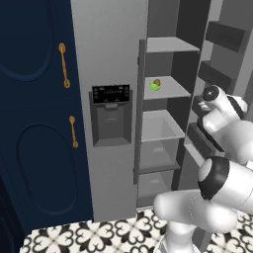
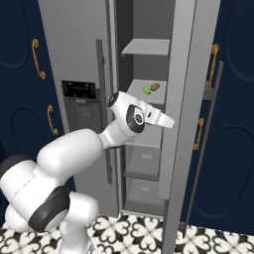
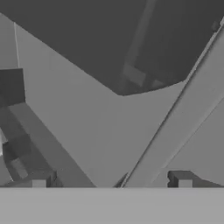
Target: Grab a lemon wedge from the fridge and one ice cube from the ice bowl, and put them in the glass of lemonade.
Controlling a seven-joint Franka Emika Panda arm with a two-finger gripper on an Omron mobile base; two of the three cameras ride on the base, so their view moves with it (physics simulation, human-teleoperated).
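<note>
Where base views meet — lemon wedge (image 1: 155,85) shelved

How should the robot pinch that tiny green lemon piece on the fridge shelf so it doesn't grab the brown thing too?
Probably best to pinch the lemon wedge across its rounded middle, coming in from the open front of the fridge, a little from above. It sits low on the shelf with the brown lump right beside it, so the open gripper should close from the sides that face away from the lump.
</note>
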